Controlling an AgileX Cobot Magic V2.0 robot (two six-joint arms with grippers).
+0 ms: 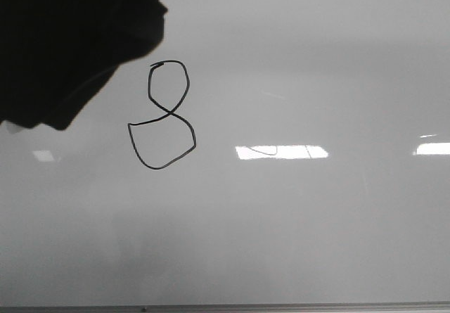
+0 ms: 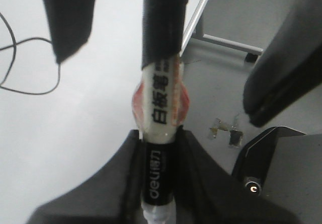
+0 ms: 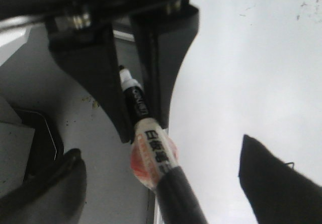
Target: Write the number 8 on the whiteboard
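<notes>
The number 8 [image 1: 162, 115] is a thin black line figure on the glossy whiteboard [image 1: 316, 221], left of the middle. A dark blurred arm shape [image 1: 70, 46] covers the board's upper left corner, close beside the 8. My left gripper [image 2: 158, 138] is shut on a marker [image 2: 160, 103] with a white and orange label and a black body. My right gripper [image 3: 161, 153] stands open with a finger on each side of the marker's long black end [image 3: 178, 196], neither touching it. Part of the black line [image 2: 59, 75] shows in the left wrist view.
The board's thin grey frame [image 1: 225, 307] runs along the near edge and also along one side [image 2: 198, 17]. Beyond that side lie grey floor, small scraps [image 2: 226, 131] and a dark box with a round socket [image 2: 266, 173]. Bright light reflections [image 1: 281, 152] lie on the board.
</notes>
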